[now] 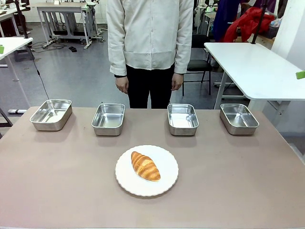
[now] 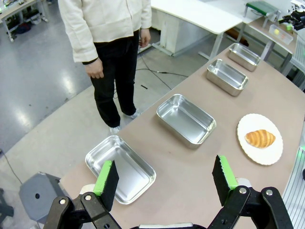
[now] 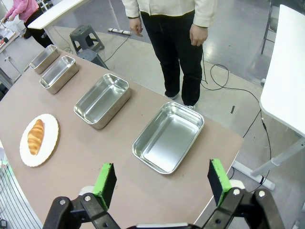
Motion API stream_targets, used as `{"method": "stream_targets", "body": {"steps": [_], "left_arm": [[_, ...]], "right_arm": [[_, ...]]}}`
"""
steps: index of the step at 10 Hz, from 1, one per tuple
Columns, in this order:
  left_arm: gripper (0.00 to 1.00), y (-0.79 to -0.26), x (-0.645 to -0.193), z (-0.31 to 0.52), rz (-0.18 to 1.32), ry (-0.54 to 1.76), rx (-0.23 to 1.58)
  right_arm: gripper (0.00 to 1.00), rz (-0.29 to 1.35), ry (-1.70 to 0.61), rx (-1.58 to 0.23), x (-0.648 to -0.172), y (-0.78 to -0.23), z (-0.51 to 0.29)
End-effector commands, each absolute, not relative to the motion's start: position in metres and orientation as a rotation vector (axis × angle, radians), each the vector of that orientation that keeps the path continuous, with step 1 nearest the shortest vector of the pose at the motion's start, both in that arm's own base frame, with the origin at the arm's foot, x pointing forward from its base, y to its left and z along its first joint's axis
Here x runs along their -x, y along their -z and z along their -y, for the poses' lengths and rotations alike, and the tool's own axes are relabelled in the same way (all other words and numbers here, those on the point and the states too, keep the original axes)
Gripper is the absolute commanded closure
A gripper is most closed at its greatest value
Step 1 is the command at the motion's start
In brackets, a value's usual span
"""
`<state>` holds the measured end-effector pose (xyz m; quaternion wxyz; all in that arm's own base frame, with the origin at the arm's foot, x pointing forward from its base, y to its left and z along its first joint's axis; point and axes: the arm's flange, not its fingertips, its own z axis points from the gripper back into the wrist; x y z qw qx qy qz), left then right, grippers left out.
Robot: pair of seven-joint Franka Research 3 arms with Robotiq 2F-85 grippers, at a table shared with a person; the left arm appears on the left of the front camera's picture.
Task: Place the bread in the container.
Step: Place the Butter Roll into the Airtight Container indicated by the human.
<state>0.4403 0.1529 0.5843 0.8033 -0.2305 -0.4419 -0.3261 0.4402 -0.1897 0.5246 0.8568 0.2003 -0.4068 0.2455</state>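
A brown worktop [image 1: 238,186] seen from the robot's side. Near its middle sits a round white plate [image 1: 167,180] with a scalloped edge. The bread [image 1: 145,166], a golden-brown croissant, lies on the plate at a slant and touches nothing else.

Four shiny steel trays stand apart in a row along the far edge, all empty: the left-end tray [image 1: 51,114], the second tray [image 1: 108,119], the third tray [image 1: 183,119] and the right-end tray [image 1: 238,118]. The plate is nearest the two middle trays, on the robot's side of them. Nothing shows which tray the bread is meant for.

A person in a pale jacket and black trousers stands behind the far edge, with one hand [image 1: 122,85] and the other hand [image 1: 177,82] hanging at their sides.

In the wrist views, the left tool [image 2: 165,167] is spread wide and holds nothing, up above the left end of the worktop. The right tool [image 3: 161,168] is also spread wide and holds nothing, above the right end.
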Motion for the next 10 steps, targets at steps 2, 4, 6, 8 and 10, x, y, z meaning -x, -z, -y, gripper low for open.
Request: {"method": "stream_targets", "body": {"steps": [2, 4, 6, 8, 10], "left_arm": [[0.0, -0.5858, -0.4405, -0.1528, 0.958, 0.705, 0.505], [0.0, -0.5858, -0.4405, -0.1528, 0.958, 0.705, 0.505], [0.0, -0.5858, -0.4405, -0.1528, 0.958, 0.705, 0.505], [0.0, -0.5858, -0.4405, -0.1528, 0.958, 0.705, 0.505], [0.0, -0.5858, -0.4405, -0.1528, 0.958, 0.705, 0.505]], "right_arm": [[0.0, 0.87, -0.515, -0.431, -0.4422, -0.5243, 0.1895], [0.0, 0.87, -0.515, -0.431, -0.4422, -0.5243, 0.1895], [0.0, 0.87, -0.515, -0.431, -0.4422, -0.5243, 0.1895], [0.0, 0.87, -0.515, -0.431, -0.4422, -0.5243, 0.1895], [0.0, 0.87, -0.515, -0.431, -0.4422, -0.5243, 0.1895]]}}
